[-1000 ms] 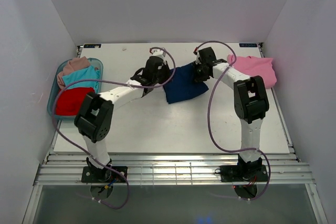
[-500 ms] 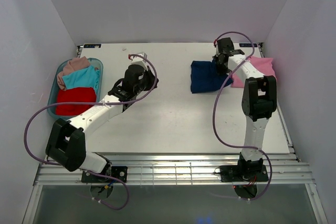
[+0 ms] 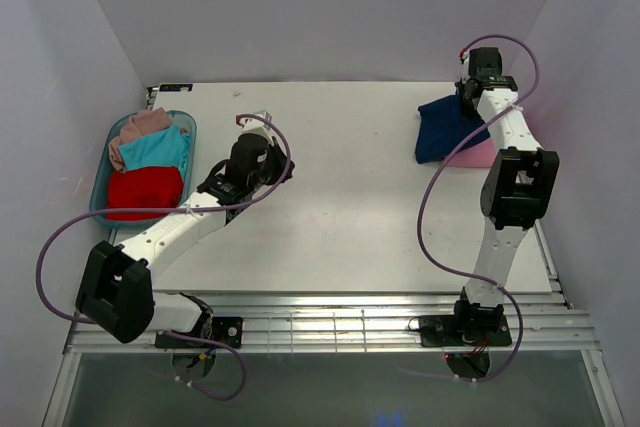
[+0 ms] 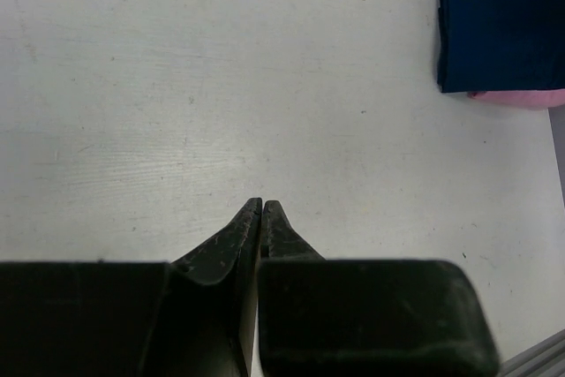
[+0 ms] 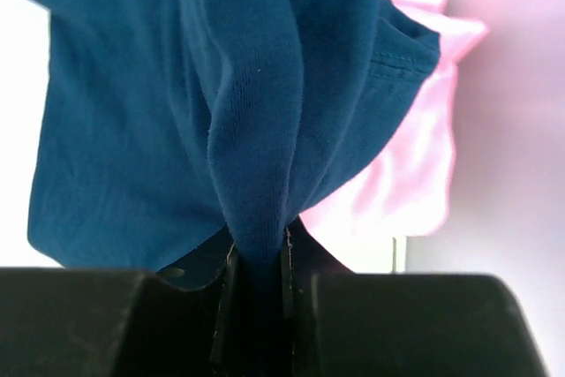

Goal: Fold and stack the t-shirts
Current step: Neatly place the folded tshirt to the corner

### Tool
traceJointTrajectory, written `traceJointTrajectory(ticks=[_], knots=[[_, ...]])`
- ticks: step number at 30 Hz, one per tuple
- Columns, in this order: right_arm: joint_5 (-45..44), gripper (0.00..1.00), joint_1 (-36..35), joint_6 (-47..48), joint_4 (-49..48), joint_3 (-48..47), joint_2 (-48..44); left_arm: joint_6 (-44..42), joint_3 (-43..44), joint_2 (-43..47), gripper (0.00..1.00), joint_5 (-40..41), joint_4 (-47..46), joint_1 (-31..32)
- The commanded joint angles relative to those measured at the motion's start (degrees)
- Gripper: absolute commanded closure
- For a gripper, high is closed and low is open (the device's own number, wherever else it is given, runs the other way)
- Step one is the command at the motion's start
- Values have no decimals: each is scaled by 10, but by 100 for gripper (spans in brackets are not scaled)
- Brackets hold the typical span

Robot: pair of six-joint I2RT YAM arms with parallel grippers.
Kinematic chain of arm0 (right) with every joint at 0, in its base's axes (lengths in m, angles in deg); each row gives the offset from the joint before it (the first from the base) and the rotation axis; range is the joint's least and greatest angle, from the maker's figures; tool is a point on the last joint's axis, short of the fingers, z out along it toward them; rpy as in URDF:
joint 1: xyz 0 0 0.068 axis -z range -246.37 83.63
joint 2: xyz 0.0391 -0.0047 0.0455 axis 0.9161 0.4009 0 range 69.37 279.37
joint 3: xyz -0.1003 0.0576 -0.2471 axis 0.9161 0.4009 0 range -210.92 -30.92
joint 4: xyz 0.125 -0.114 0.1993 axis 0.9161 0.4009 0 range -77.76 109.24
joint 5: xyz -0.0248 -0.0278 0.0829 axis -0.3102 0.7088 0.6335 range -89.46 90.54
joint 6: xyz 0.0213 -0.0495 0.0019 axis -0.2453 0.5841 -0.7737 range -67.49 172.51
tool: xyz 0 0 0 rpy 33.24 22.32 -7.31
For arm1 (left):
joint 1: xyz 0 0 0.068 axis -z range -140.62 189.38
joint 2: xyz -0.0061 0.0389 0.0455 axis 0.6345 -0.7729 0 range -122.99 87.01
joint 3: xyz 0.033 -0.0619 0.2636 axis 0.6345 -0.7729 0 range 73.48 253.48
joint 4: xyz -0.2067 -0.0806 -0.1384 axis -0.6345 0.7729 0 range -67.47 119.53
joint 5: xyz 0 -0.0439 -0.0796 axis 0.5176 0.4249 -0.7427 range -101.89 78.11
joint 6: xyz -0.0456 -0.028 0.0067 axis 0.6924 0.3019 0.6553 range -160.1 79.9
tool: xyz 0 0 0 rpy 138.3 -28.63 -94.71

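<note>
The folded navy t-shirt [image 3: 443,127] hangs from my right gripper [image 3: 470,97] at the far right, over the plain pink t-shirt [image 3: 476,155], which it mostly covers. In the right wrist view the gripper [image 5: 258,253] is shut on a bunch of the navy cloth [image 5: 177,112], with the pink t-shirt [image 5: 406,165] below. My left gripper [image 3: 268,119] is shut and empty over the bare table left of centre; in its wrist view [image 4: 262,205] the navy t-shirt [image 4: 503,19] and a pink edge [image 4: 521,97] show far right. The red [image 3: 143,190], teal [image 3: 158,147] and dusty-pink [image 3: 140,128] t-shirts lie in the basket.
A translucent blue basket [image 3: 100,187] stands at the table's left edge. White walls close in on the left, back and right. The table's right edge [image 3: 535,227] runs just beside the pink t-shirt. Purple cables loop off both arms.
My right gripper has carried the navy t-shirt from the table's middle to the right, onto the pink t-shirt. My left arm has let go of it and drawn back to the left, gripper shut.
</note>
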Motion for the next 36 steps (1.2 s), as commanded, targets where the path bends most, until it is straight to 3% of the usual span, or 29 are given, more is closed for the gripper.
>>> traceJointTrajectory(ticks=[1,13,26,36], knots=[[-1,92,33,19,0,-19,-35,5,-9,22,85,6,9,-2],[59,92,127,6,3,-43,-36,16,-28,33,86,0,16,-2],[188,92,123,-59,-13,-64,-54,22,-41,38,87,-5,20,-2],[177,92,125,-89,-1,-159,-52,32,-66,55,87,-6,20,-2]])
